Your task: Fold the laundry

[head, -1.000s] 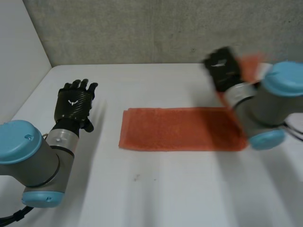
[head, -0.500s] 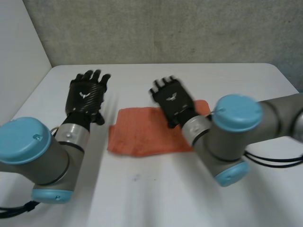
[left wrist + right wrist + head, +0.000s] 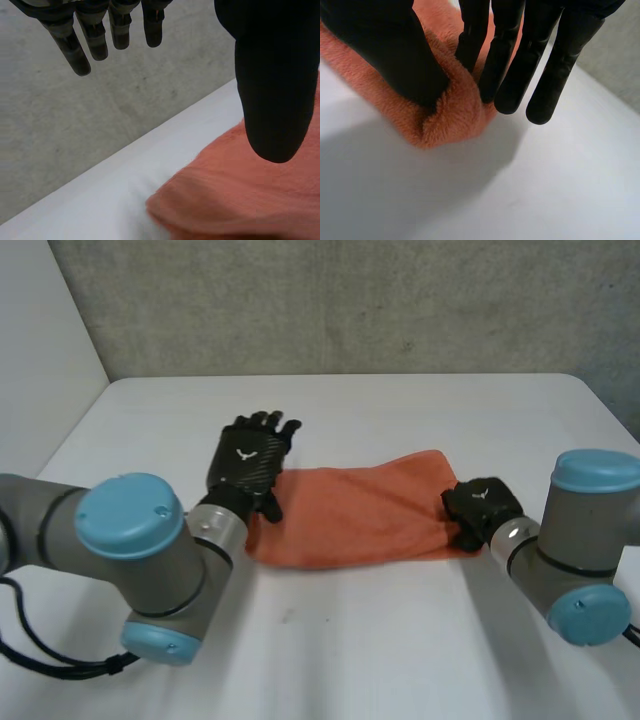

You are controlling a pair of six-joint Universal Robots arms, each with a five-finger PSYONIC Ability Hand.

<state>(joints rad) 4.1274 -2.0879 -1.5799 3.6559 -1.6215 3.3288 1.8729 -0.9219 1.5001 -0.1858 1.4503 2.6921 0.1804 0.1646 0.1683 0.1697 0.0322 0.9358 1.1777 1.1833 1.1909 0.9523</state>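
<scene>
while the orange towel (image 3: 350,515) lies flat across the middle of the white table (image 3: 400,640), its long side running from one arm to the other, each hand sits at one end of it. the left hand (image 3: 248,465) is at the towel's left end, back of the hand up, its wrist over the near left corner and its fingers reaching out past the far edge over bare table. from the left wrist view those fingers (image 3: 70,40) are straight and a little spread, holding nothing, with the grey wall (image 3: 350,300) behind them. the thumb (image 3: 272,100) hangs over the cloth, and i can't tell whether it actually touches. below the thumb the towel's edge looks soft and rounded, slightly humped rather than crisp.

the right hand (image 3: 478,508) is at the towel's right end, near the front corner, curled in on the cloth. in the right wrist view its thumb (image 3: 385,55) presses down on one side of a bunched ridge of towel, and one finger (image 3: 470,35) comes down on the other side, so the cloth is pinched between them. the remaining fingers point down just beside the bunch, toward the table past the towel's end. the pinched part rises in a small lump off the table, and from the head view the right end of the towel looks puckered toward that hand, while the far right corner sits a little higher and rounded. both arms come in from the near side of the table, the left arm (image 3: 140,550) bent across in front of the towel's left end, the right arm (image 3: 580,550) just off its right end.
</scene>
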